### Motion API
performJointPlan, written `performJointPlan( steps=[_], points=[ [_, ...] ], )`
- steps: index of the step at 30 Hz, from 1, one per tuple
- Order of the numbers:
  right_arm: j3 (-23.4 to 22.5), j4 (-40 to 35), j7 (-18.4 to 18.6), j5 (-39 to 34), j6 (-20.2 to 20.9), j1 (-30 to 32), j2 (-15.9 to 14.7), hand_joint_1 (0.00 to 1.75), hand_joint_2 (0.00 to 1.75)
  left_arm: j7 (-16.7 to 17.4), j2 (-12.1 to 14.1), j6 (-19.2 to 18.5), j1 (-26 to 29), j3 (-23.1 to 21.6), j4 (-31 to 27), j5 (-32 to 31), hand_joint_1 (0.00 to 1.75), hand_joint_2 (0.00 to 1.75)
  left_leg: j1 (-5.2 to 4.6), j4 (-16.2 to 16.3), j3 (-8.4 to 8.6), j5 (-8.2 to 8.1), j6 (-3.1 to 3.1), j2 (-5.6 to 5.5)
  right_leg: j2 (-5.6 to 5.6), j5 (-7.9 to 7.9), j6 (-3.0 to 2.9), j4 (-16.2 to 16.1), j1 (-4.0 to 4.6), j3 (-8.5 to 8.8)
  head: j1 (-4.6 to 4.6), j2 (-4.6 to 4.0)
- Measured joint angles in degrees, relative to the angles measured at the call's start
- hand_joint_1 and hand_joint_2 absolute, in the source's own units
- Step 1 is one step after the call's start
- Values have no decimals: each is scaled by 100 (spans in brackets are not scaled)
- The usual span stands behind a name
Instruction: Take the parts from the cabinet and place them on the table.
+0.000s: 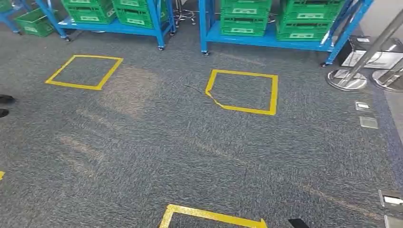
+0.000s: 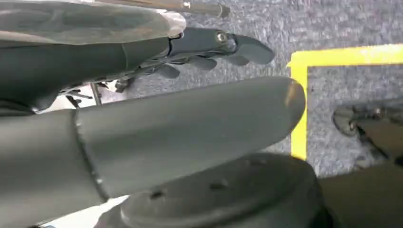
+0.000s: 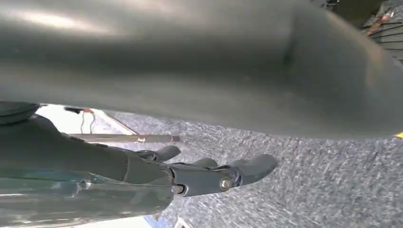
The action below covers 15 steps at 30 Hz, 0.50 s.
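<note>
Two blue shelf racks stand at the far side of the carpet, the left rack [image 1: 114, 26] and the right rack [image 1: 266, 40], both loaded with green crates [image 1: 244, 16]. My left hand [image 2: 190, 85] hangs above the carpet with its thumb and dark fingers [image 2: 247, 47] stretched apart, holding nothing. My right hand [image 3: 199, 137] also hangs over the floor, its dark fingers [image 3: 252, 166] spread and empty. What lies inside the crates is hidden.
Yellow tape squares mark the grey carpet: one at the left [image 1: 84, 71], one in the middle [image 1: 243, 91], one near my feet [image 1: 209, 216]. Chrome post bases [image 1: 347, 78] stand at the right, beside floor sockets [image 1: 366, 114]. A loose green crate [image 1: 33, 21] sits far left.
</note>
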Motion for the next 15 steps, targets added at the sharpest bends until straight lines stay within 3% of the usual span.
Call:
performJointPlan(
  steps=[1,2,4,5,6,8,9,10,11,14,15],
  points=[
    [0,-2,-4,0,0,-5,0,0,0,-11,-7,0,2,0,0,0,0,0,17,218,-80,-178,-34,-168,37,12,-21,-4,-5,-10,-9,0],
    [0,-2,-8,0,-4,-11,0,0,0,-48,-7,0,4,0,0,0,0,0,23,627,-271,-426,-56,-265,59,25,-40,-3,-10,-26,-9,0],
    [0,-2,-26,0,-7,-13,-2,0,0,-149,-13,24,21,0,0,0,0,0,28,1627,-742,-843,-87,-334,137,35,-57,-2,-4,-49,-11,0],
    [2,0,-54,0,-7,-9,-4,0,0,-211,-20,48,28,0,0,0,0,0,27,1925,-894,-898,-86,-345,198,36,-57,1,2,-53,-9,0],
    [2,0,-81,0,-7,-8,-13,0,0,-251,-24,54,34,0,0,-11,0,0,27,1890,-889,-805,-69,-348,250,37,-57,1,6,-49,-9,0],
    [2,-2,-157,0,-7,-11,-24,0,0,-299,-28,66,41,0,0,-26,0,0,23,1083,-515,-310,-2,-387,378,39,-53,1,13,-29,-9,0],
    [2,0,-188,0,-7,-11,-26,0,0,-299,-28,68,36,0,0,-26,0,0,17,524,-251,-47,48,-487,430,42,-48,0,18,-17,-9,0],
    [4,-2,-205,0,-4,-17,-26,0,0,-299,-26,68,34,2,2,-24,0,0,14,88,-54,82,102,-694,469,46,-39,-1,9,-22,-11,0],
    [11,-2,-207,0,4,-34,-26,0,0,-286,-18,68,31,2,2,-22,0,0,8,-45,-12,45,110,-726,526,44,-4,18,44,-52,-9,0],
    [31,0,-186,0,9,-35,-37,0,0,-234,-22,63,12,2,0,-4,0,0,-29,-35,-25,51,121,-620,633,90,96,-33,-4,-77,-9,0],
    [33,0,-192,2,-11,-34,-52,0,0,-227,-22,63,5,2,0,9,0,0,16,-103,-16,88,169,-571,675,98,141,-38,26,-86,-6,0]
  ],
)
